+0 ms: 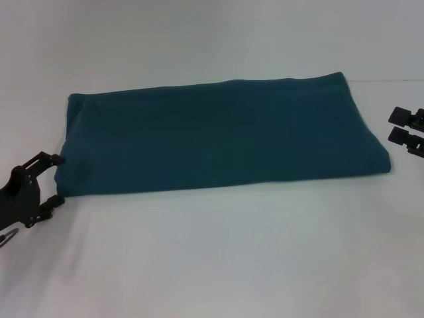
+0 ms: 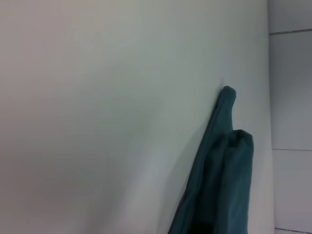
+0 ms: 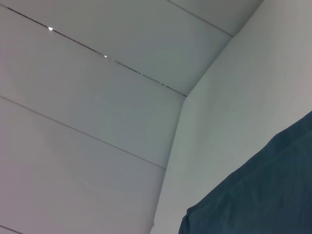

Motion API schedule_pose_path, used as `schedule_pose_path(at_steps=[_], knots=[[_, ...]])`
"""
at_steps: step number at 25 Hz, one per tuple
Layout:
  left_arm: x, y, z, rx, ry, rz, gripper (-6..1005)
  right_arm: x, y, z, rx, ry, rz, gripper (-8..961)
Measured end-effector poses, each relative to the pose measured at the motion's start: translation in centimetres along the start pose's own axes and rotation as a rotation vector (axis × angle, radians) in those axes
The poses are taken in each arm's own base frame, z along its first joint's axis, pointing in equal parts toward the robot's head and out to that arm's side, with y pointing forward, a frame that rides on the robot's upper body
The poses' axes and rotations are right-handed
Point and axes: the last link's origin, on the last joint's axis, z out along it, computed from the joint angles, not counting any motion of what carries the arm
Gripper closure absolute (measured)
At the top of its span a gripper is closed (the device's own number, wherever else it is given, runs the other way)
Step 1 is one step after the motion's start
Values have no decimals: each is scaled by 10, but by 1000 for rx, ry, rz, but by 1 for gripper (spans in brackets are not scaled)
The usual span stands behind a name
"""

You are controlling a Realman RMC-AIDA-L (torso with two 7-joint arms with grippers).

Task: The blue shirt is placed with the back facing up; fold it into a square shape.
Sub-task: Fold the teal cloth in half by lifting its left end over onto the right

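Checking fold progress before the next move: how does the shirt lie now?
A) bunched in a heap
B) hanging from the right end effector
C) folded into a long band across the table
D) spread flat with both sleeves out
C: the shirt lies as a long, wide band with neat edges, no sleeves showing, and neither end effector lifting it.

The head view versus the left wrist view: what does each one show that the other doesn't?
Only the head view shows the blue shirt whole, folded into a long rectangle, with the open left end effector at its left end and the open right end effector off its right end. Only the left wrist view shows the shirt's layered folded edge end-on. Both share the shirt and the white table.
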Motion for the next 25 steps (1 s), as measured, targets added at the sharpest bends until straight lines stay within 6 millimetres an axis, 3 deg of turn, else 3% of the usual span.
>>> schedule_pose_path(at_steps=[12,17,22,25], knots=[[-2,7,8,-7,-11,10,81,-1,-1,-2,5,-2,0,267],[-5,25,19,-40,-49,50,85,-1,-1,-2,8,-4,-2,267],[-5,41,12,-121,-72,78,89,-2,-2,-2,12,-7,-3,267],[-4,34,5,-126,-64,66,91,-1,-2,-2,13,-9,-5,267]])
